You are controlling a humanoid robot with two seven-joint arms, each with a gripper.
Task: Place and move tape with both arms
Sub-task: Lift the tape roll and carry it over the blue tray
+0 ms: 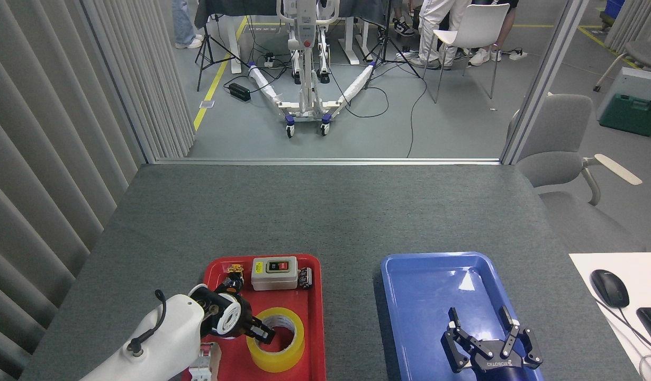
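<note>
**Left gripper at tape core, right gripper over blue tray**

Presently, the tape [276, 339] lies flat in the near right part of the red tray [316, 317], w/ core opening facing up. Left arm [161, 338] enters from near left; left gripper [263, 333] is tipped down at the roll's left rim, one dark finger reaching into the core hole. Finger spacing is hidden by the wrist and roll: cannot tell if apart or clamped.

Right gripper [481, 321] sits over the near end of the blue tray [410, 296], fingers spread wide apart, nothing between them.

Other items in red tray: grey switch box [274, 273] at far edge, a small black part just right of it, white circuit breaker [206, 362] at near left, partly behind the arm. Trays are side by side on grey table [325, 211], apart.
</note>
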